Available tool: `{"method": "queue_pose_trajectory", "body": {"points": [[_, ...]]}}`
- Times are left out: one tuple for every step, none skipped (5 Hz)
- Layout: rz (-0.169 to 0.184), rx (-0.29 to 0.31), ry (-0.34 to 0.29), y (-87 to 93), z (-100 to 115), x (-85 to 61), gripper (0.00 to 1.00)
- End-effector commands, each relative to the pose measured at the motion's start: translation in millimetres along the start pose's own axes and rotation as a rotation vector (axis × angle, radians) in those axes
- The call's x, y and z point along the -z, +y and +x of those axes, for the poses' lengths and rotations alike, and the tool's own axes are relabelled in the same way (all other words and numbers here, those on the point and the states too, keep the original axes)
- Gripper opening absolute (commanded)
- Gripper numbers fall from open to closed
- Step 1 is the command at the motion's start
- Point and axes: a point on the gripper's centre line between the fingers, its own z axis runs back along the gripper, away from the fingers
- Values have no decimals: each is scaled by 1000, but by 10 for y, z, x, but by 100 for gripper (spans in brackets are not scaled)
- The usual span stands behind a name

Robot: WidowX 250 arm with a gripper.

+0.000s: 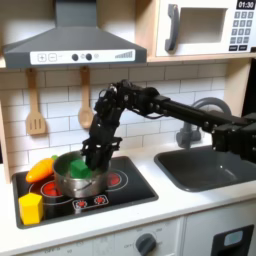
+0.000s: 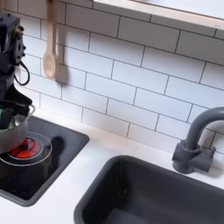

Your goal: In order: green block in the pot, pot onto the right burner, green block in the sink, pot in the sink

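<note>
Green block (image 1: 78, 166) inside pot (image 1: 70, 184), claw (image 1: 90, 158) right beside it, grip unclear.

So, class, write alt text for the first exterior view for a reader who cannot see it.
A black robot arm reaches down with its gripper into a steel pot on a toy cooktop, where a green block shows. A yellow block and a carrot lie beside it.

I read the pot (image 1: 78, 178) as polished stainless steel with a bright, reflective wall, seated on a glossy black cooktop (image 1: 125, 195). The sink (image 2: 153, 197) looks matt dark grey in a smooth white worktop (image 1: 190, 205). The wall spoon (image 2: 50, 52) appears to be bare wood.
</note>
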Motion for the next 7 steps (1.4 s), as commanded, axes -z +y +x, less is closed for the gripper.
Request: {"method": "queue_pose_trajectory", "body": {"points": [[-7, 9, 10, -28, -23, 16, 0], [-14, 29, 15, -103, -47, -2, 0], [-25, 42, 24, -147, -80, -22, 0], [-34, 52, 33, -186, -106, -42, 0], [-45, 65, 43, -240, -135, -44, 0], [-55, 72, 50, -276, -172, -41, 0], [-62, 72, 47, -289, -204, -78, 0]]}}
